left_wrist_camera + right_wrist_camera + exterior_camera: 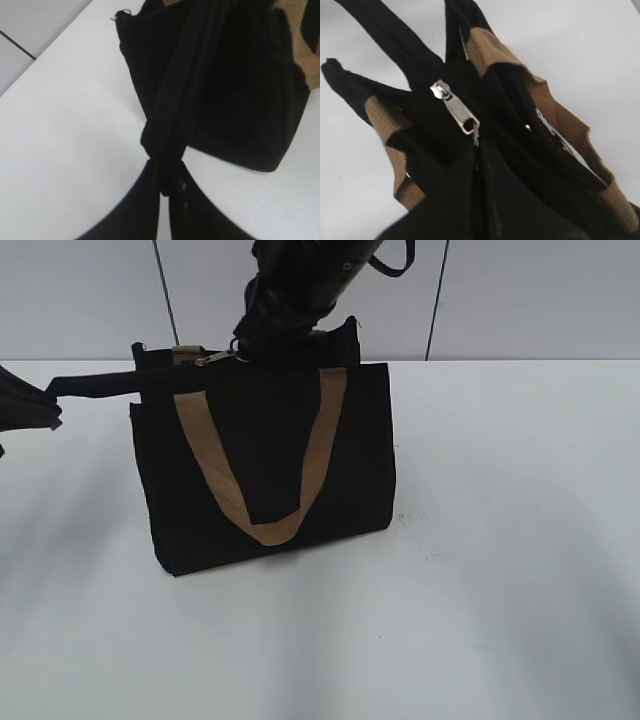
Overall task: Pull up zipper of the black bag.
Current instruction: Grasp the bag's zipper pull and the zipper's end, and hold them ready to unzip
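The black bag stands upright on the white table, with a tan handle hanging down its front. The silvery zipper pull sits on the top edge near the left end. In the right wrist view the zipper pull is stretched taut towards my right gripper, which is shut on its end. My right gripper reaches down from above. My left gripper is shut on the black zip tail sticking out from the bag's left corner. The left wrist view shows the left gripper pinching that tail.
The white table runs wide around the bag. A grey panelled wall stands behind it. The second tan handle lies along the bag's open side in the right wrist view.
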